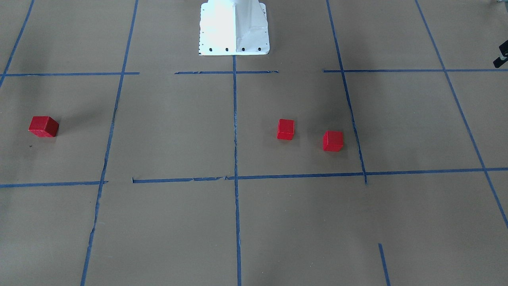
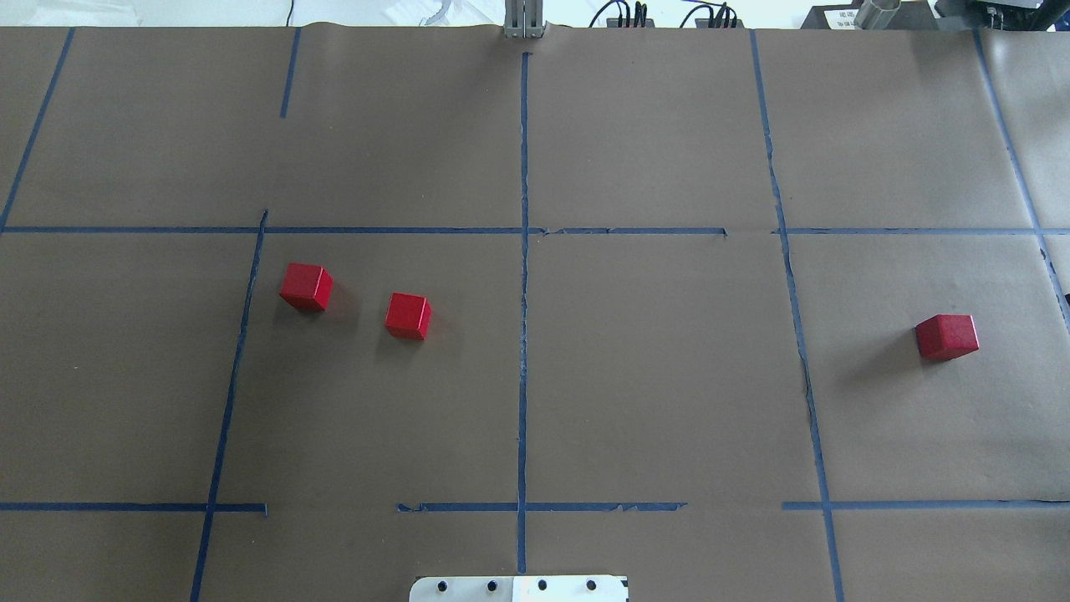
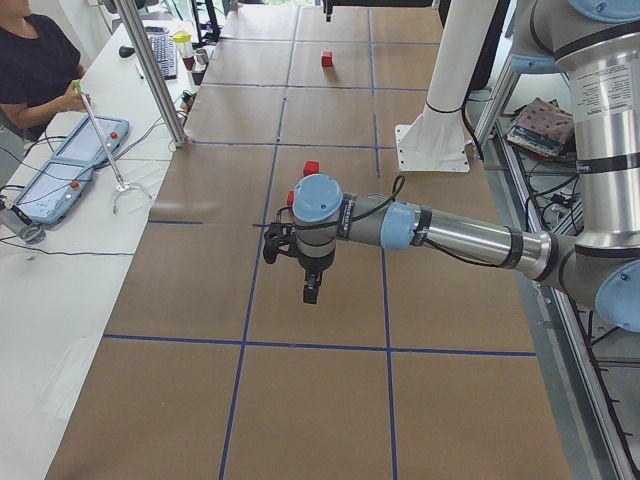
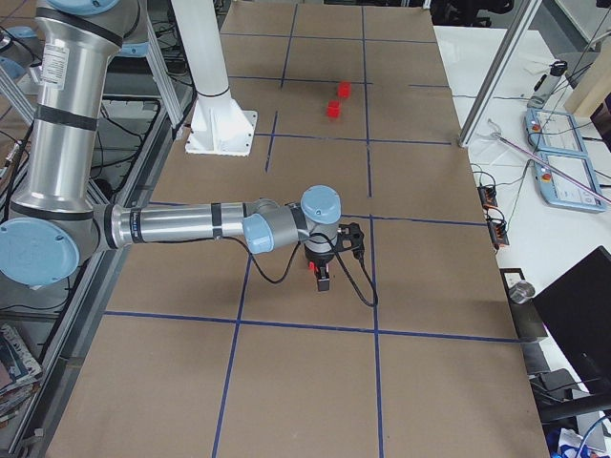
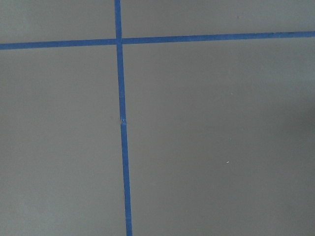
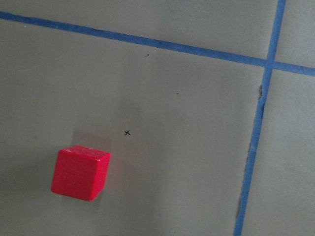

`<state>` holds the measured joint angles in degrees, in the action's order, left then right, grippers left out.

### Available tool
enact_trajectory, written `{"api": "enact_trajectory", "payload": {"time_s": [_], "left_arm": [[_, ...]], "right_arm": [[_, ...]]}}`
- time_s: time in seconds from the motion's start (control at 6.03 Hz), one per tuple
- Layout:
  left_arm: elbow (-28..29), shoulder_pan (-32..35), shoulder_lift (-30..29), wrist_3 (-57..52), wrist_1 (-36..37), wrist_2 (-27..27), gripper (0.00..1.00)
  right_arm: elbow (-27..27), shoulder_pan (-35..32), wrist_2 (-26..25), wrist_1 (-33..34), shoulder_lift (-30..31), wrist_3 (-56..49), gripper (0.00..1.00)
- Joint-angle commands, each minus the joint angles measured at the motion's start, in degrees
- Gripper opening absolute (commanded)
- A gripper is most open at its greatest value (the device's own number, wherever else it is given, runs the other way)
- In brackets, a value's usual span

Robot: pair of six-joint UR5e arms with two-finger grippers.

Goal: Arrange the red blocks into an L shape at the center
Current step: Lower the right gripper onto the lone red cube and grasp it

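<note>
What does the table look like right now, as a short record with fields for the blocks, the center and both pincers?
count: three red cubes, none touching
inner block: left of center line, closest to it
outer block: same cell, farther left
lone block: far right
L shape: not formed
left pincer: over bare paper, state unclear
right pincer: near lone block, state unclear

At the left side view's centre the left arm (image 3: 450, 235) hides part of one red block (image 3: 311, 167); the left gripper (image 3: 311, 292) and right gripper (image 4: 323, 279) show too small to judge the jaws; the overhead view's bottom edge cuts the white base plate (image 2: 518, 589).
</note>
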<state>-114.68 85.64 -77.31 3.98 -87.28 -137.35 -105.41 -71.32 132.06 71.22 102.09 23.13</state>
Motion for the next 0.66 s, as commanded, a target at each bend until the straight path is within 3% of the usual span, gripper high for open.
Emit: {"api": "enact_trajectory", "payload": {"time_s": [0.0, 0.5], "left_arm": [[0.07, -0.03, -0.03, 0.06, -0.17, -0.02, 1.0], [0.16, 0.06, -0.03, 0.06, -0.17, -0.02, 1.0]], "right_arm": [[0.46, 10.37, -4.78, -9.15, -1.7, 21.44, 1.0], [7.03, 14.01, -6.55, -9.34, -6.37, 23.11, 0.99]]}}
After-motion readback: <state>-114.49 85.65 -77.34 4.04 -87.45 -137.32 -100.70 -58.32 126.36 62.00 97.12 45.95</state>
